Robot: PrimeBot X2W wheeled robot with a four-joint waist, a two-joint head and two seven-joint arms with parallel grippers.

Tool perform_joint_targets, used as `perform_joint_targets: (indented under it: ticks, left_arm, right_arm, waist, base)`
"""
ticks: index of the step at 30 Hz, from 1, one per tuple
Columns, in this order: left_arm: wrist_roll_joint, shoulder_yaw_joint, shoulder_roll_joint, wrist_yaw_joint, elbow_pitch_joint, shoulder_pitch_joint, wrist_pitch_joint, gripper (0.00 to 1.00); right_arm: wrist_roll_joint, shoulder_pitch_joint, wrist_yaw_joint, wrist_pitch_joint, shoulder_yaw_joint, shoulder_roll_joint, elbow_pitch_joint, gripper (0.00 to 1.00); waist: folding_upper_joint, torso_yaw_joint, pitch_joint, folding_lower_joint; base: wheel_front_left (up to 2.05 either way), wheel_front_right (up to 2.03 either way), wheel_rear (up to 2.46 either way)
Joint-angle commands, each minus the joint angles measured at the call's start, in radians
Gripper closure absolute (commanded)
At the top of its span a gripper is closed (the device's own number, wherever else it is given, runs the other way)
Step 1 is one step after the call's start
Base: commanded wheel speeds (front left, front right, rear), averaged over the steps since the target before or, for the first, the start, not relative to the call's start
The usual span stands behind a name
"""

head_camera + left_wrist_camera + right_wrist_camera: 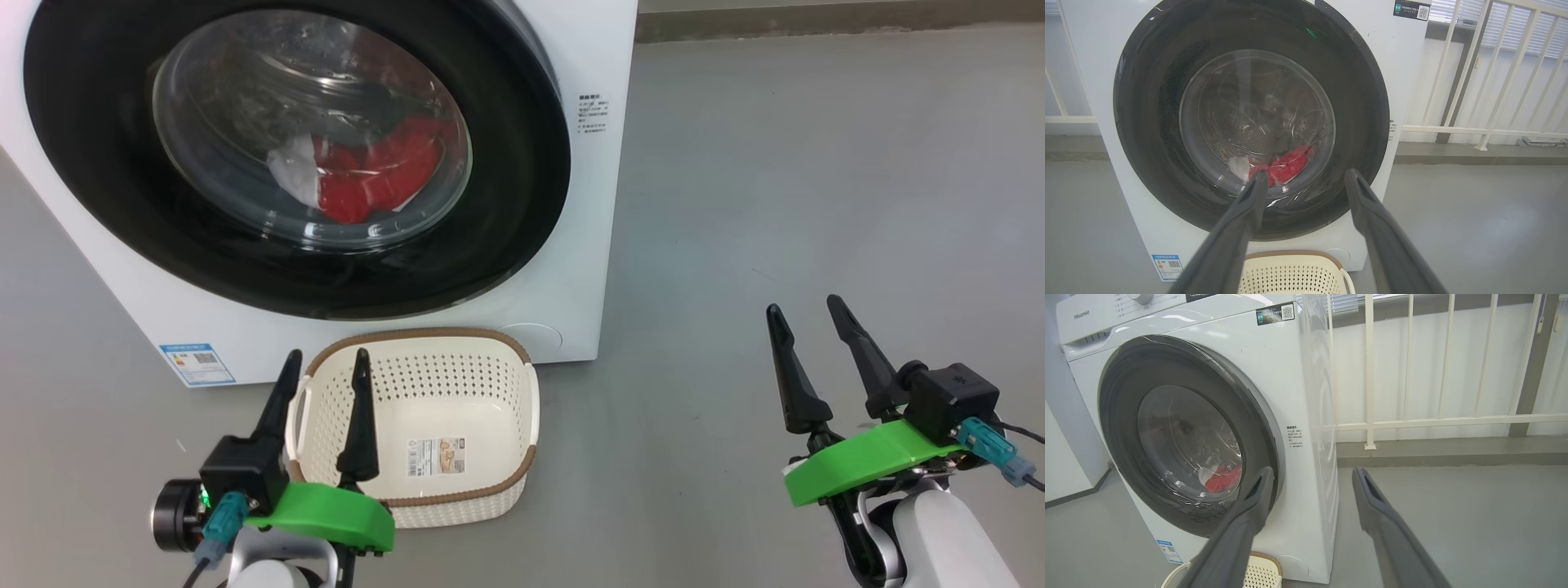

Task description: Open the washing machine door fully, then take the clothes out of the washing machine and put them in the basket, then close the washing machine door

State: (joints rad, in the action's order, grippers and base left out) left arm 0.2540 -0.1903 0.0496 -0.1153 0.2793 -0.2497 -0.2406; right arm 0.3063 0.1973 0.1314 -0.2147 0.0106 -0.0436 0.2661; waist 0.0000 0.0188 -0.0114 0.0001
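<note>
The white washing machine (588,245) stands ahead with its round black-rimmed door (106,188) shut against the front. Red and white clothes (367,175) lie inside, seen through the glass bowl, also as the clothes (1286,165) in the left wrist view and the clothes (1222,482) in the right wrist view. The cream basket (490,408) sits empty on the floor just below the door. My left gripper (326,367) is open, hovering over the basket's left side. My right gripper (804,314) is open over bare floor, well right of the machine.
Grey floor (816,163) stretches to the right of the machine. A white railing (1412,422) and a low kerb run behind it. A blue label (196,363) marks the machine's lower left corner.
</note>
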Motion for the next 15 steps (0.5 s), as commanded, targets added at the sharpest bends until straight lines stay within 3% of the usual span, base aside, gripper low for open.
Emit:
perform_joint_targets:
  ticks: [1,15]
  left_arm:
    - [-0.006,0.030,0.018,-0.006,-0.023,-0.038,-0.007,0.00]
    - [0.008,0.026,0.025,-0.024,-0.025,-0.033,0.018,0.00]
  right_arm:
    - [-0.003,0.041,-0.001,-0.001,0.018,-0.007,-0.021,0.00]
    - [-0.009,0.047,-0.001,0.012,0.011,-0.007,-0.016,0.00]
  waist:
    - [0.0000,0.000,-0.001,0.0000]
    - [0.0000,0.002,-0.006,0.0000]
  base:
    - [0.00,0.00,0.00]
    - [0.00,0.00,0.00]
